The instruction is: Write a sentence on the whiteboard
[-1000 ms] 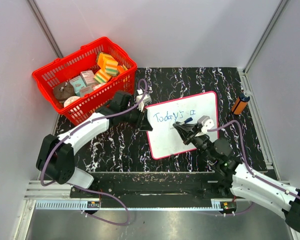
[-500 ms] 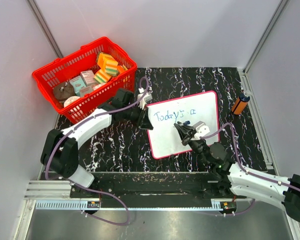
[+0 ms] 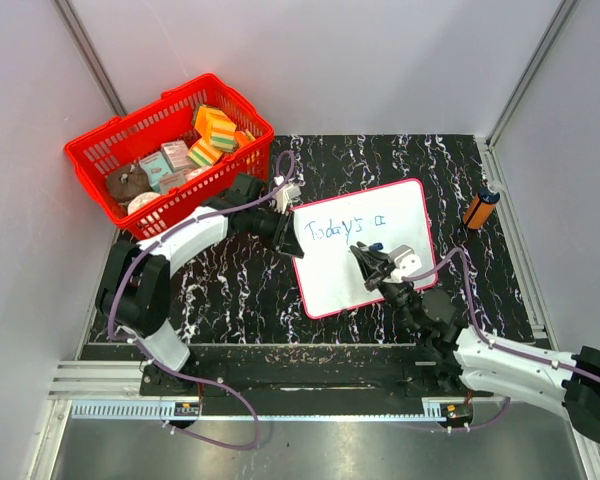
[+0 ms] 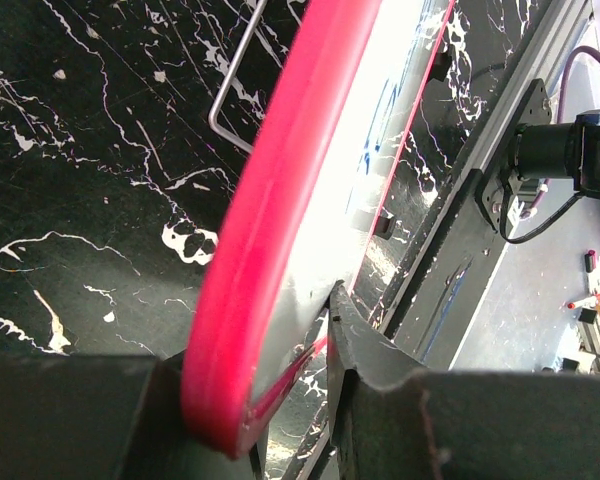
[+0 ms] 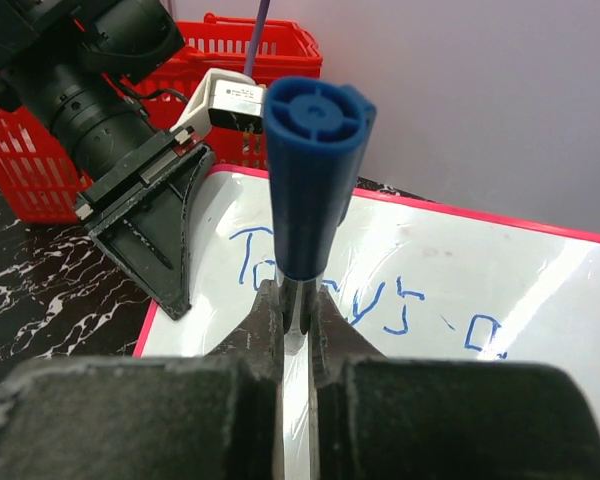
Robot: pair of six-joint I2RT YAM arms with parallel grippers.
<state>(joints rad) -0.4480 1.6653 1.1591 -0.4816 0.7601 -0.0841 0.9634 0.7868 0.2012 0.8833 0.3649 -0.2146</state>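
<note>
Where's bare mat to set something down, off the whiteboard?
Bare mat: the far strip between the red basket and the orange cylinder; the near-left patch between the left arm and the whiteboard. Crowded: the whiteboard's left edge, clamped by the left gripper, and mid-board, where the right gripper holds the blue marker.

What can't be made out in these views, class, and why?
Right wrist view: blue marker tip, hidden inside the right gripper.
Left wrist view: sentence blurred by glare, whiteboard seen edge-on.
Top view: word after "Today's" and red basket items' labels, too small.
</note>
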